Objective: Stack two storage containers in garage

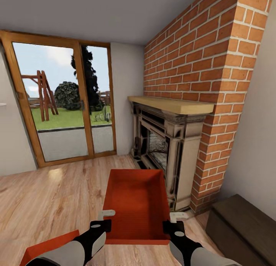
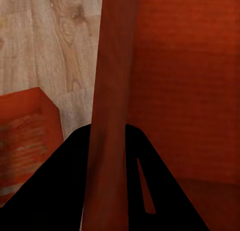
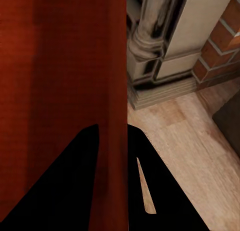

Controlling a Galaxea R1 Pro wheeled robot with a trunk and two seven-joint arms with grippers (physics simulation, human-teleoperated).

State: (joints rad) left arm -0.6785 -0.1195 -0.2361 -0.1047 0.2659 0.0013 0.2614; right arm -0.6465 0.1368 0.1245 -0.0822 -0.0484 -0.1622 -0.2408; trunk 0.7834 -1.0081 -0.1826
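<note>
An orange-red storage container (image 1: pixel 136 204) hangs in front of me above the wood-plank floor of the living room, held from both sides. My left gripper (image 1: pixel 102 224) is shut on its left wall (image 2: pixel 112 91). My right gripper (image 1: pixel 171 224) is shut on its right wall (image 3: pixel 112 91). A second storage container (image 1: pixel 50 246) sits on the floor below my left arm, and its corner (image 2: pixel 25 136) appears in the left wrist view.
A brick fireplace (image 1: pixel 168 143) with a wooden mantel stands just ahead on the right. A dark wooden bench (image 1: pixel 241 227) sits at the lower right. Wood-framed glass doors (image 1: pixel 63 101) to a garden are ahead on the left. Open plank floor (image 1: pixel 57 193) lies to the left.
</note>
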